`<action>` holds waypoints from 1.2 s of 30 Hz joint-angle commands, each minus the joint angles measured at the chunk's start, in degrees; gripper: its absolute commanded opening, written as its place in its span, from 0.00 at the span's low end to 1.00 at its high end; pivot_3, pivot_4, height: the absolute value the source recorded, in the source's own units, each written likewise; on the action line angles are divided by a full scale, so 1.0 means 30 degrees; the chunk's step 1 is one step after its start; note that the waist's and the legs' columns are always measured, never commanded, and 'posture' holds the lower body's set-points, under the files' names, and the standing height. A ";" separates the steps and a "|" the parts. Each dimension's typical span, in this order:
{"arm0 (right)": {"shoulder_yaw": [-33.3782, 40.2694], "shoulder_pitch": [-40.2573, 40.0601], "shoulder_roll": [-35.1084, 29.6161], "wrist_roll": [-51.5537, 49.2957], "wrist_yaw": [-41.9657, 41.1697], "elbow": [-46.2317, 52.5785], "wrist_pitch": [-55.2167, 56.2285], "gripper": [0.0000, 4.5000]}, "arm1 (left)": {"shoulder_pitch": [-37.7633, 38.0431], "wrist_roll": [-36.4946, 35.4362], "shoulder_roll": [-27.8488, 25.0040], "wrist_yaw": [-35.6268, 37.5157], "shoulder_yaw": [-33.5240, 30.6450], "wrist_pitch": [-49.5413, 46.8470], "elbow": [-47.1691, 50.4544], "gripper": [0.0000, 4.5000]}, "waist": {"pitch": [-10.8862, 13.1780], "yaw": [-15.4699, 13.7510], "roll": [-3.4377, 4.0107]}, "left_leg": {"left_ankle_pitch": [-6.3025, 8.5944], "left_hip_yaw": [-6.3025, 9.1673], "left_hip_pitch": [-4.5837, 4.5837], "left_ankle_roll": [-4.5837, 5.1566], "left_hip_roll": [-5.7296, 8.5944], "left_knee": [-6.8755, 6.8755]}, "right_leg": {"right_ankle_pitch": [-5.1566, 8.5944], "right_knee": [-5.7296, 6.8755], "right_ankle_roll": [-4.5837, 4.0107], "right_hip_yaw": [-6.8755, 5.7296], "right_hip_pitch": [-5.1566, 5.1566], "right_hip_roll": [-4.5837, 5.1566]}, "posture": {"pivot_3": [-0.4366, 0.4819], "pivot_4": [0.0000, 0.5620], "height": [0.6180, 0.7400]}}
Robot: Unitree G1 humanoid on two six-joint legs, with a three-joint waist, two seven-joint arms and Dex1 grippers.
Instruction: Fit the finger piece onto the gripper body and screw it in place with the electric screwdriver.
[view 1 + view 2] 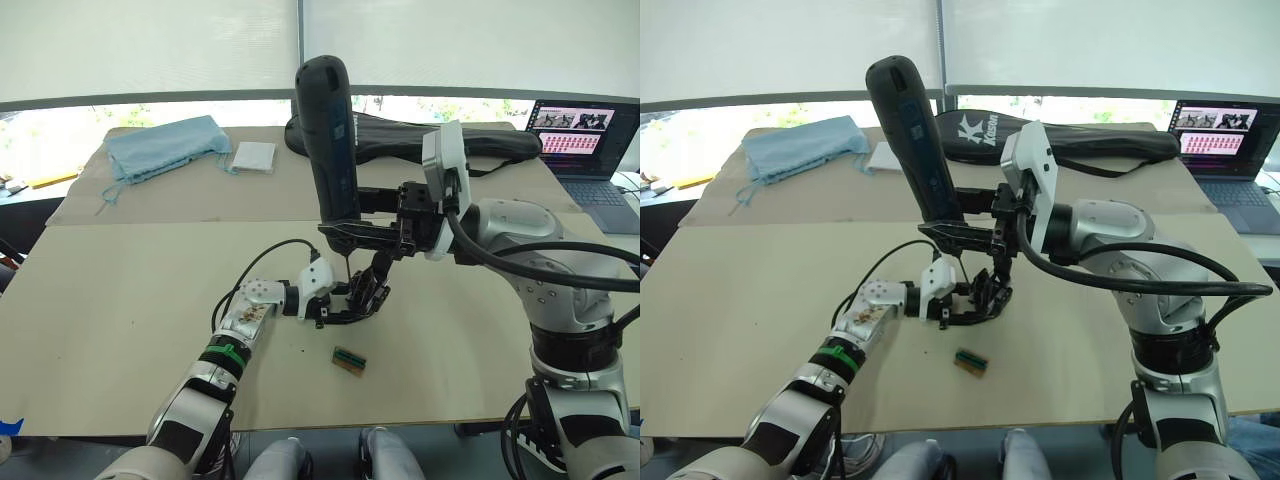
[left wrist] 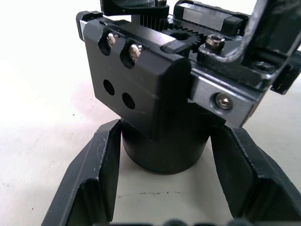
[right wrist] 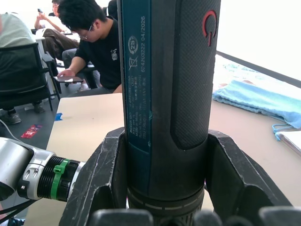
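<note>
Right gripper (image 1: pixel 345 235) fingers clamp the upright electric screwdriver (image 1: pixel 328 135) above the gripper body (image 1: pixel 362 298), gripped by left gripper (image 1: pixel 335 305) fingers.

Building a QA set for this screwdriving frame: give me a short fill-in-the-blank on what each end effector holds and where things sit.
1. The right end effector grips the electric ____.
2. The left end effector holds the gripper ____ on the table.
3. The small green-and-tan block lies on the ____.
4. The screwdriver stands nearly ____, bit down.

Missing words: screwdriver; body; table; upright
</note>
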State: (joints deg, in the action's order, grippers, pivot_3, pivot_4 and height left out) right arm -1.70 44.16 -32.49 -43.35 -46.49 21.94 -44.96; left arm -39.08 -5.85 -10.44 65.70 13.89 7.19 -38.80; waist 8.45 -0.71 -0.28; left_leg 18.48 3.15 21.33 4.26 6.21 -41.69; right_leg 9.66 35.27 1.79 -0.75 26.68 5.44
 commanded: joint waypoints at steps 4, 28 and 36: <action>0.0438 0.0150 0.0141 -0.0079 -0.0140 0.0561 0.0518 0.42 | -0.0413 -0.0220 0.0038 -0.0059 -0.0301 0.0156 0.0721 0.51 | 0.0000 0.0004 0.0000 | 0.0000 0.0000 0.0000 0.0000 0.0000 0.0000 | 0.0000 0.0000 0.0000 0.0001 0.0000 0.0001 | 0.48 0.27 0.96; 0.0323 0.0204 0.0422 0.0239 -0.0135 0.0669 0.0332 0.42 | -0.0290 -0.0318 0.0040 0.0002 -0.0273 -0.0026 0.1117 0.51 | 0.0000 0.0012 0.0001 | 0.0000 -0.0002 0.0007 0.0000 0.0000 0.0000 | 0.0000 0.0003 0.0000 0.0001 0.0011 -0.0002 | 0.48 0.27 0.96; 0.0312 0.0274 0.0360 0.0273 -0.0255 0.0503 0.0282 0.42 | -0.0264 -0.0317 0.0030 -0.0043 -0.0282 -0.0069 0.1163 0.51 | 0.0000 0.0012 0.0000 | 0.0000 -0.0002 0.0009 0.0000 0.0001 0.0000 | 0.0000 0.0006 0.0000 -0.0001 0.0014 -0.0001 | 0.48 0.27 0.96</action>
State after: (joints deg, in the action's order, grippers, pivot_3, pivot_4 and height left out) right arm -1.86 43.22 -31.37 -41.80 -47.22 21.94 -44.97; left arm -39.07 -5.85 -10.58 65.74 13.91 7.08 -38.51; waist 8.45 -0.68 -0.28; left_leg 18.47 3.14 21.36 4.26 6.21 -41.69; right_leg 9.66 35.29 1.79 -0.75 26.72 5.44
